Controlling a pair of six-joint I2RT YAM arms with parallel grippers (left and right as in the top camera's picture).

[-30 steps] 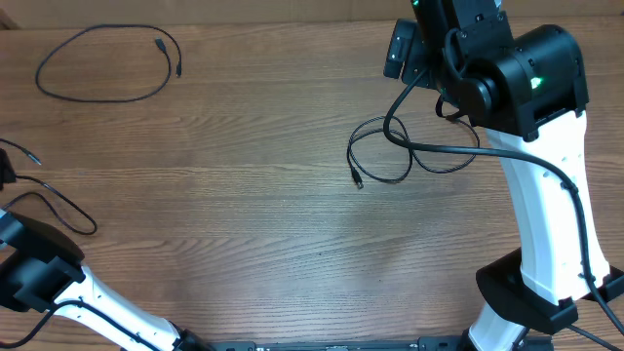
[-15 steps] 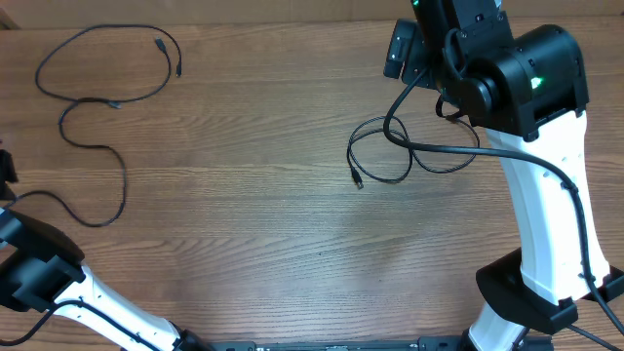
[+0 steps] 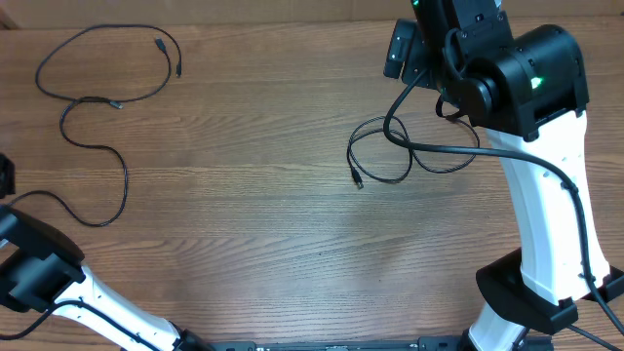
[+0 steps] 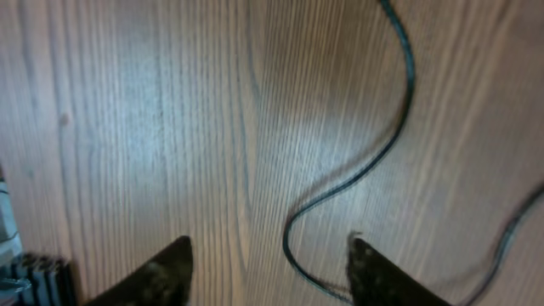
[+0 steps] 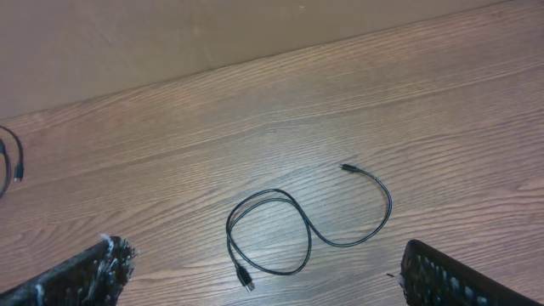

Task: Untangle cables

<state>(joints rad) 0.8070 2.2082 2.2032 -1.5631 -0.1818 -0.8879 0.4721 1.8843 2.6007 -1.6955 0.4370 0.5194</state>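
Note:
Three thin black cables lie on the wooden table. One forms a loop point(image 3: 178, 60) at the far left. A second cable point(image 3: 125, 180) snakes down from it toward my left gripper point(image 3: 5, 175) at the left edge. In the left wrist view this cable point(image 4: 365, 166) curves on the wood between the fingers of my left gripper point(image 4: 268, 259), which stands open, and runs off under the right fingertip point(image 4: 374, 272). The third cable point(image 3: 357, 178) is a loose loop below my right gripper point(image 3: 405, 49). In the right wrist view that loop point(image 5: 297, 229) lies ahead of my wide open right gripper point(image 5: 268, 280).
A thicker black wire of the right arm point(image 3: 439, 148) hangs across the third cable's loop in the overhead view. A cardboard wall point(image 5: 170, 34) borders the table's far edge. The right arm's white base point(image 3: 541, 244) stands at the right.
My left gripper has gone from shut to open. The left cable, bunched near it a second ago, now lies stretched in a wavy line up toward the far-left loop. The right arm has not moved.

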